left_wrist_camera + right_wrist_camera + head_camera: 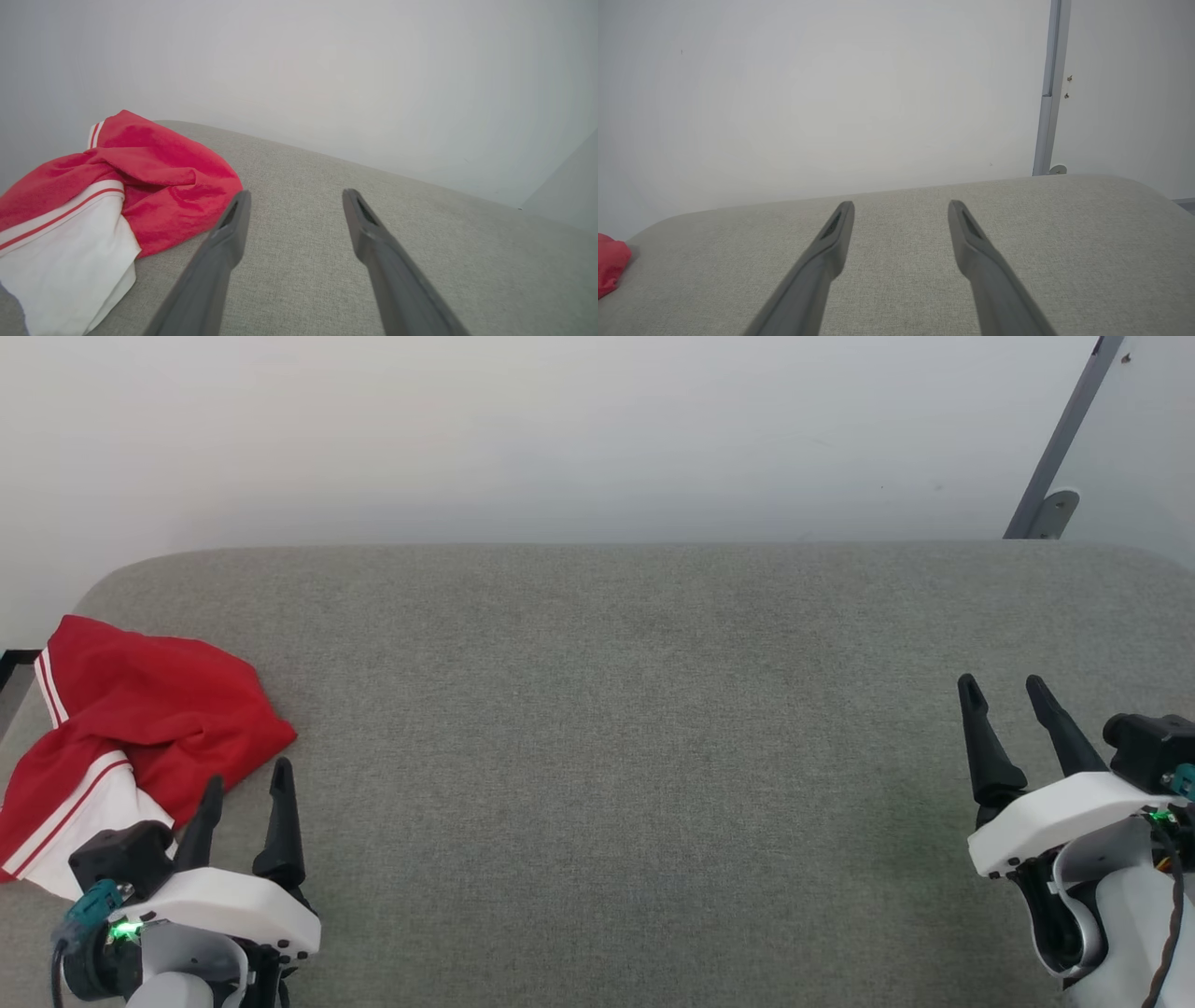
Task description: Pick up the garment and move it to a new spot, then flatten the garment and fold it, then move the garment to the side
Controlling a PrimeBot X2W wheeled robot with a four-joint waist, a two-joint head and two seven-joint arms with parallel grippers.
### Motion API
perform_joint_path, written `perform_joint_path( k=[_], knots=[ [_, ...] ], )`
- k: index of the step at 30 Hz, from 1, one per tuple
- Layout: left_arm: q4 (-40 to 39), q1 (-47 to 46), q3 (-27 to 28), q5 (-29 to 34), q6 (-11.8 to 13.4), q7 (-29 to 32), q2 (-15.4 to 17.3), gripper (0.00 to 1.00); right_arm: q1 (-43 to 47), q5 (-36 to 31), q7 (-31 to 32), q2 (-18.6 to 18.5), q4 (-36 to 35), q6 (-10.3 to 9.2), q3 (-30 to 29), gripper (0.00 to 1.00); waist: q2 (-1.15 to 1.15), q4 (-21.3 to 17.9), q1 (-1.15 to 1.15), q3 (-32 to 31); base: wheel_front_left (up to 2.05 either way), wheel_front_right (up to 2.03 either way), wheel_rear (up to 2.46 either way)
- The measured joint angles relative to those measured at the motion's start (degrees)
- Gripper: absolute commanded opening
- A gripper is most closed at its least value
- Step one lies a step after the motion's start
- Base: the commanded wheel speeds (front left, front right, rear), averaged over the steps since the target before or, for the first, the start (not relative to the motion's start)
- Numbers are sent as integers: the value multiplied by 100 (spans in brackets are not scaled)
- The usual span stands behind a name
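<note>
1. The grey cushioned surface (607, 756) fills the lower frame.
2. The garment (159, 709) lies crumpled at the left edge, its long axis running up and down the frame and its white sleeve lowest.
3. The left gripper (247, 775), at lower left just beside the garment, is spread wide and empty.
4. The right gripper (1001, 681), at lower right, is also spread wide and empty.

Red garment (159, 700) with white sleeve and red-and-white stripe trim, heathered grey fabric surface (616, 756), off-white wall (523, 429), dark grey fingers (224, 242)
</note>
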Motion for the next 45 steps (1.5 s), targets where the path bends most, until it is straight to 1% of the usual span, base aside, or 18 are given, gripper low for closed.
perform_joint_path(
  k=[19,27,33,45],
  knots=[
    [235,-24,16,776,-73,-253,65,100,59,-599,-204,-59,-103,0,-68,100,0,-16,0,-36,0,0,0],
    [385,-81,35,989,-175,-347,68,100,59,-661,-326,3,-113,0,-302,100,0,1,0,-69,0,0,0],
    [437,-81,18,1018,-283,-400,60,100,59,-835,-388,29,-92,1,-392,100,0,8,0,-71,0,0,0],
    [566,-222,-116,1458,-346,-534,135,100,2,-1332,-555,45,-7,1,-501,100,0,172,0,-60,0,0,0]
  ],
)
